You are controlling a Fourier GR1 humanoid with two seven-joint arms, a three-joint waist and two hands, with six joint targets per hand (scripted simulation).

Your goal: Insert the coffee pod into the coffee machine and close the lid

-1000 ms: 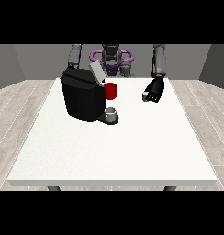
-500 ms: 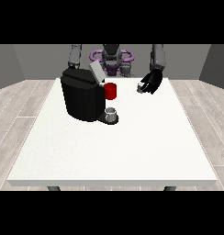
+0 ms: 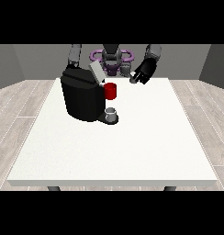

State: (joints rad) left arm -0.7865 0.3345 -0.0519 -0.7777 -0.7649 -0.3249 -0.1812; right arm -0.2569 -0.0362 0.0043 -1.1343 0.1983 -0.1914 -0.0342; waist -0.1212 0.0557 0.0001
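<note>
Fingers of the hand at the view's right [image 3: 143,72]: curled downward and toward the left, with a small grey object, apparently the coffee pod [image 3: 132,80], showing at the fingertips. Whether the fingers actually close on it cannot be told. The hand is raised above the far edge of the white table [image 3: 132,147], its forearm coming down from the upper right.

Hand at the view's left: hidden behind the coffee machine [image 3: 82,96]; only its forearm [image 3: 75,56] is seen, descending behind the machine's top. State of its fingers: cannot tell.

Coffee machine: black, bulky body standing on the far left part of the table. Lid [image 3: 96,72]: light grey, tilted up and open at the machine's top right corner. Red part [image 3: 111,91] on the machine's right face, just below the lid. Beneath it, a small grey cup [image 3: 112,112] sits on the machine's dark base plate.

Pod position: to the right of the open lid, apart from it, at roughly lid height, not in the machine.

Robot torso [image 3: 112,57]: behind the table's far edge, with purple rings at the waist.
</note>
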